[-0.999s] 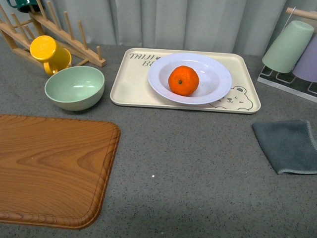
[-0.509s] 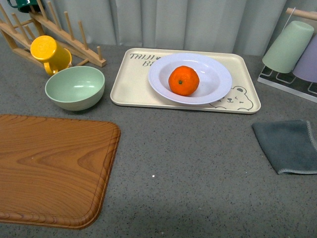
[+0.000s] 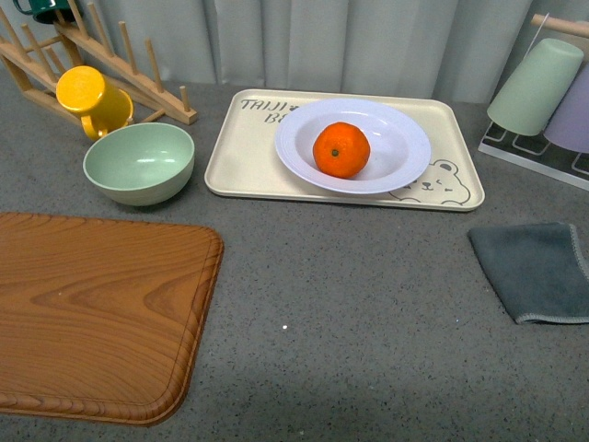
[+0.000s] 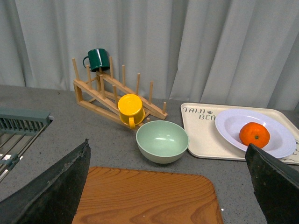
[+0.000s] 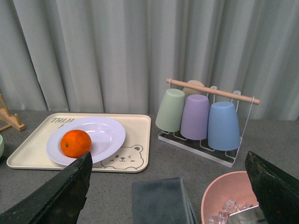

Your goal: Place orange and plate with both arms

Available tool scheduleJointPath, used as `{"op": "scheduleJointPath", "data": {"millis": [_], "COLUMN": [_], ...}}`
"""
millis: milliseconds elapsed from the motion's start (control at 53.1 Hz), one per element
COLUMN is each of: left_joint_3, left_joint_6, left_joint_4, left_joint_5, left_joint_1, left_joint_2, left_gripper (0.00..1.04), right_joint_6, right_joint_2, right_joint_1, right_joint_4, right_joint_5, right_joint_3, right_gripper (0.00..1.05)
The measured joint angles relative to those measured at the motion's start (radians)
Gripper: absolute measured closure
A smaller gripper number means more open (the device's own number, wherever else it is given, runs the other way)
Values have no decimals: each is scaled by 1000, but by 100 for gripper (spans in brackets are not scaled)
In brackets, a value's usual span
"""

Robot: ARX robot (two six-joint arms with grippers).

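The orange (image 3: 341,149) rests in the white plate (image 3: 396,170), which stands on the beige bear tray (image 3: 248,157) at the back of the counter. Neither gripper shows in the front view. In the left wrist view the left gripper (image 4: 173,186) is open, its black fingers wide apart above the wooden board (image 4: 145,196), with the orange (image 4: 254,134) and plate (image 4: 229,126) farther off. In the right wrist view the right gripper (image 5: 168,191) is open above a grey cloth (image 5: 159,200), well short of the orange (image 5: 75,143) and plate (image 5: 110,133).
A pale green bowl (image 3: 139,162) and a yellow mug (image 3: 90,98) on a wooden rack (image 3: 138,78) stand left of the tray. A large wooden board (image 3: 92,308) fills the near left. A grey cloth (image 3: 534,272) lies right, cups on a rack (image 3: 538,87) behind. A pink bowl (image 5: 224,198) sits near the right gripper.
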Motion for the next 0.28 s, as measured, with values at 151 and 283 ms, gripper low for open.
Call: {"op": "scheduleJointPath", "data": {"millis": [151, 283], "left_joint_3": [0, 0], "left_joint_6": [0, 0], "left_joint_4": [0, 0], "left_joint_5": [0, 0], "left_joint_1": [0, 0], "left_joint_2": [0, 0], "left_gripper": [6, 6], "right_joint_6": [0, 0], "right_joint_2": [0, 0], "right_joint_1": [0, 0], "right_joint_4": [0, 0], "right_joint_5": [0, 0], "right_joint_3": [0, 0], "right_gripper": [9, 9]}}
